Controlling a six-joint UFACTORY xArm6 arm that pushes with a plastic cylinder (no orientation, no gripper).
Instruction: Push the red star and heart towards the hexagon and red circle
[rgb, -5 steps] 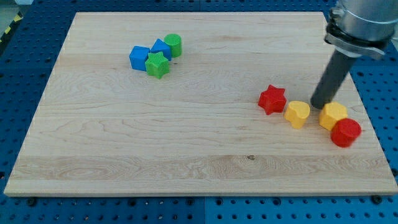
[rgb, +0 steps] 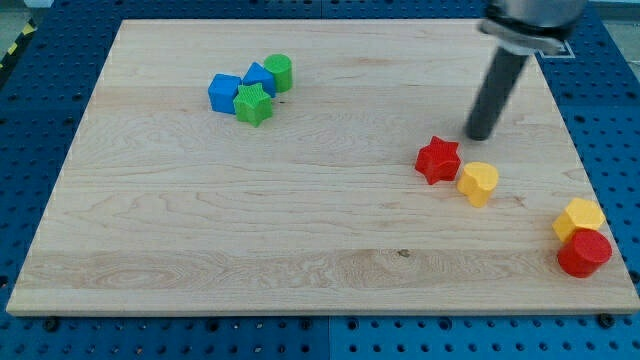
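Blue pegboard frames a pale wooden board (rgb: 300, 230), and over it my tip (rgb: 479, 137) is moving just above and to the right of the red star (rgb: 438, 159), near it but apart from it; no gripper is fitted, only the bare rod, so nothing opens or shuts. Touching the star's lower right side sits the yellow heart (rgb: 478, 183); well apart, by the board's right edge toward the view's bottom, the yellow hexagon (rgb: 580, 217) leans against the red circle (rgb: 584, 252). From that side, I judge, a push would send the pair leftward, away from the goal, so the tip probably must circle to the star's left. Far off at upper left cluster two blue blocks (rgb: 224, 92), shapes hard to make out, a green star (rgb: 253, 103) and a green cylinder (rgb: 279, 72); no containers are present.
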